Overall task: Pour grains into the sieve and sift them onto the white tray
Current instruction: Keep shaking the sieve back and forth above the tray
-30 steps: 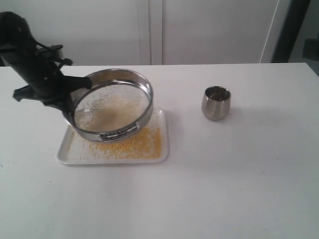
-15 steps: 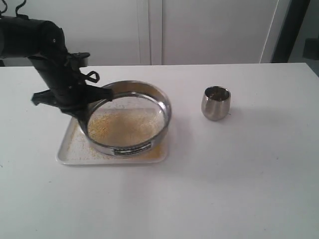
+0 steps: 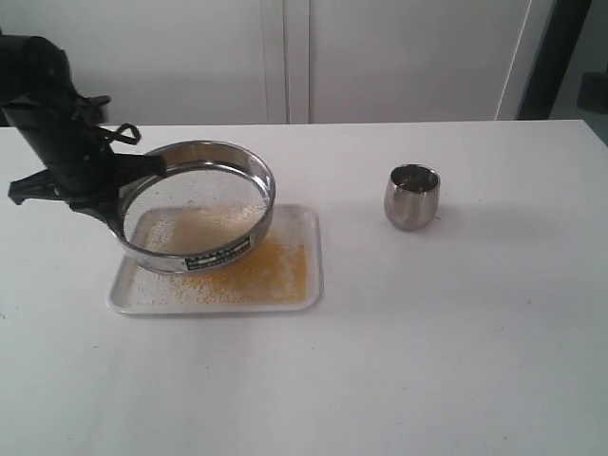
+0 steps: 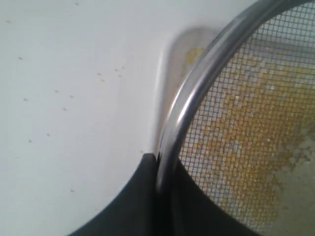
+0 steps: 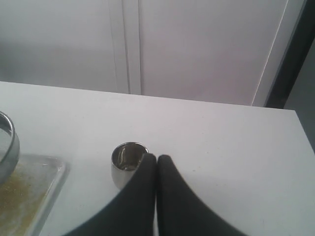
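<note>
Clearly the sifting is under way. Near the tabletop's left edge, the left end effector (image 3: 112, 198) is clamped on the left rim of the sieve (image 3: 198, 195), a finger on each side of the steel wall. It holds the sieve lifted and tilted above the white tray (image 3: 312, 285), with the labelled side lowest. Grains (image 3: 271, 266) lie as a golden-yellow drift on the tray's right half, and more sit on the mesh, paler ones among them. In the left wrist view a few stray specks dot the tabletop (image 3: 427, 361) beside the tray.

To do this step well, the sieve probably wants levelling so the load spreads across the mesh. Short, quick side-to-side shakes should then stay inside the tray's rim, since wide swings would likely scatter fines past it.

Right of the tabletop's middle, well apart from the tray, a small steel cup (image 3: 412, 197) stands upright. The right end effector (image 5: 157, 164) points toward it, jaws pressed together, holding nothing.
</note>
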`<state>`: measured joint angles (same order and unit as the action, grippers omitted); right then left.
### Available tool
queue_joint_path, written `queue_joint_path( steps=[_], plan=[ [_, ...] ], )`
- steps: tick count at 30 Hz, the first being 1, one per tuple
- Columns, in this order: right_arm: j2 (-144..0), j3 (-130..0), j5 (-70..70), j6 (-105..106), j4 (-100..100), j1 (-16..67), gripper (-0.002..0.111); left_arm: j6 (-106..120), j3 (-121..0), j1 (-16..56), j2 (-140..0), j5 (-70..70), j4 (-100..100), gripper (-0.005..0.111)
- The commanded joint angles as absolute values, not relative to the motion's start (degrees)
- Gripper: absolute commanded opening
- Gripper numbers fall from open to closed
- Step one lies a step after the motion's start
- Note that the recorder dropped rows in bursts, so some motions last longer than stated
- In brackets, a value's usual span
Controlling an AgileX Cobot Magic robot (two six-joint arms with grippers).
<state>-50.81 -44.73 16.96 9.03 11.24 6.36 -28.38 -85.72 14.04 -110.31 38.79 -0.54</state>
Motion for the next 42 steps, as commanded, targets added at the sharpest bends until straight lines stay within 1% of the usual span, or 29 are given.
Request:
queue_joint_path(
  steps=[1,3,5,7,8,10,11,13,14,17,18,20,21,23,25,26,28,30,32,34,42],
  plan=[
    [-50.5,-44.4,16.6,8.9,10.9,6.2,0.000,-17.4,-85.7,17.7,-109.6,35.9,7.6,0.000],
    [-50.5,-44.4,16.6,8.9,10.9,6.2,0.000,-23.9,-85.7,17.6,-109.6,36.0,-0.8,0.000],
    [-50.5,-44.4,16.6,8.9,10.9,6.2,0.000,-31.8,-85.7,15.4,-109.6,39.4,-8.5,0.000],
    [-50.5,-44.4,16.6,8.9,10.9,6.2,0.000,-35.8,-85.7,13.1,-109.6,41.6,-4.7,0.000],
    [-50.5,-44.4,16.6,8.9,10.9,6.2,0.000,-31.9,-85.7,13.2,-109.6,41.4,0.3,0.000],
    [-50.5,-44.4,16.6,8.9,10.9,6.2,0.000,-21.0,-85.7,16.0,-109.7,37.7,8.3,0.000],
    [-50.5,-44.4,16.6,8.9,10.9,6.2,0.000,-19.5,-85.7,17.5,-109.7,36.0,8.9,0.000],
    [-50.5,-44.4,16.6,8.9,10.9,6.2,0.000,-20.1,-85.7,20.1,-109.7,34.0,4.7,0.000],
    [-50.5,-44.4,16.6,8.9,10.9,6.2,0.000,-21.6,-85.7,20.3,-109.7,34.7,1.0,0.000],
    [-50.5,-44.4,16.6,8.9,10.9,6.2,0.000,-31.8,-85.8,16.9,-109.7,40.3,-10.5,0.000],
    [-50.5,-44.4,16.6,8.9,10.9,6.2,0.000,-36.5,-85.8,14.9,-109.6,41.7,-10.4,0.000],
    [-50.5,-44.4,16.6,8.9,10.9,6.2,0.000,-35.2,-85.8,13.2,-109.6,41.3,-4.1,0.000],
    [-50.5,-44.4,16.6,8.9,10.9,6.2,0.000,-30.4,-85.7,13.7,-109.8,39.5,0.6,0.000],
    [-50.5,-44.4,16.6,8.9,10.9,6.2,0.000,-20.6,-85.7,16.7,-110.5,36.3,7.5,0.000],
    [-50.5,-44.4,16.6,8.9,10.9,6.2,0.000,-18.7,-85.7,19.0,-110.9,35.2,4.3,0.000],
    [-50.5,-44.4,16.6,8.9,10.9,6.2,0.000,-20.6,-85.8,19.0,-110.9,35.4,1.4,0.000],
    [-50.5,-44.4,16.6,8.9,10.9,6.2,0.000,-31.6,-86.0,16.9,-110.9,37.4,-4.3,0.000],
    [-50.5,-44.4,16.6,8.9,10.9,6.2,0.000,-37.0,-86.0,14.7,-110.9,38.2,-2.9,0.000],
    [-50.5,-44.4,16.6,8.9,10.9,6.2,0.000,-32.1,-85.9,14.7,-111.0,38.2,1.7,0.000],
    [-50.5,-44.4,16.6,8.9,10.9,6.2,0.000,-25.3,-85.9,16.7,-111.4,37.8,5.3,0.000],
    [-50.5,-44.4,16.6,8.9,10.9,6.2,0.000,-25.0,-87.0,17.5,-111.3,39.4,5.7,0.000]
  ],
)
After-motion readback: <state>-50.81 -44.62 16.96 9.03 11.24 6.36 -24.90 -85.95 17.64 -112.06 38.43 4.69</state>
